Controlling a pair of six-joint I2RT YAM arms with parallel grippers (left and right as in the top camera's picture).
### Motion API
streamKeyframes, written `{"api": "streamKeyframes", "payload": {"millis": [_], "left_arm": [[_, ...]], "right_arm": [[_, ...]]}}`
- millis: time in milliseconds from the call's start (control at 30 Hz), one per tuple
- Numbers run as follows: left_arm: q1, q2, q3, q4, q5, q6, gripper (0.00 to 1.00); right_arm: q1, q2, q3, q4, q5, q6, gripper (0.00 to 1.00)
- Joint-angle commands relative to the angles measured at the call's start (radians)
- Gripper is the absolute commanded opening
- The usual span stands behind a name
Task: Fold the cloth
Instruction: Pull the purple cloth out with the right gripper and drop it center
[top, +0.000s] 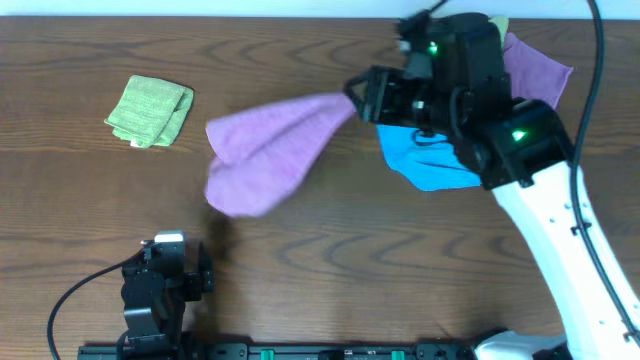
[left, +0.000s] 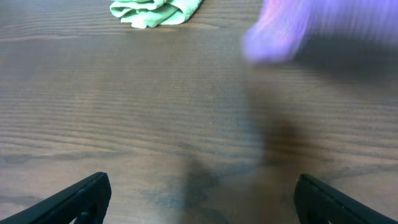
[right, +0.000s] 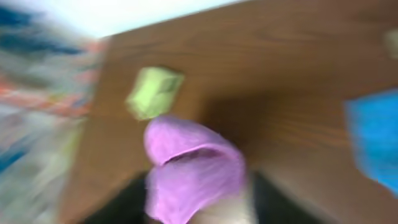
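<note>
Purple cloth (top: 270, 155) hangs aloft, just let go by the opening right hand (top: 352, 92), while the left hand (left: 200, 190) gapes wide, empty

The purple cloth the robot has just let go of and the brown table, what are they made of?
The purple cloth looks like soft, matte fabric, maybe microfibre: it falls limp and creased away from the right gripper. The brown table looks like wood or wood-look laminate, smooth with a slight sheen: dark grain streaks run along it.
</note>
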Motion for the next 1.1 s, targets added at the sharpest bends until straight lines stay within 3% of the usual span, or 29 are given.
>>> {"api": "streamKeyframes", "payload": {"millis": [0, 200, 233, 300, 867, 1067], "left_arm": [[-0.005, -0.006, -0.008, -0.002, -0.003, -0.008, 0.95], [-0.005, -0.006, -0.008, -0.002, -0.003, -0.008, 0.95], [-0.005, -0.006, -0.008, -0.002, -0.003, -0.008, 0.95], [-0.005, -0.006, -0.008, -0.002, -0.003, -0.008, 0.95], [-0.005, -0.006, -0.008, -0.002, -0.003, -0.008, 0.95], [-0.005, -0.006, -0.008, -0.002, -0.003, -0.008, 0.95]], "right_arm": [[-0.024, 0.014, 0.014, -0.063, 0.205, -0.063, 0.99], [-0.055, 0.04, -0.011, -0.147, 0.377, -0.18, 0.99], [-0.063, 0.055, -0.023, -0.15, 0.375, -0.211, 0.81], [-0.073, 0.096, -0.049, -0.15, 0.375, -0.229, 0.02], [-0.194, 0.6, -0.092, -0.031, 0.376, -0.244, 0.01], [-0.286, 0.72, -0.092, -0.036, 0.263, -0.281, 0.01]]}}
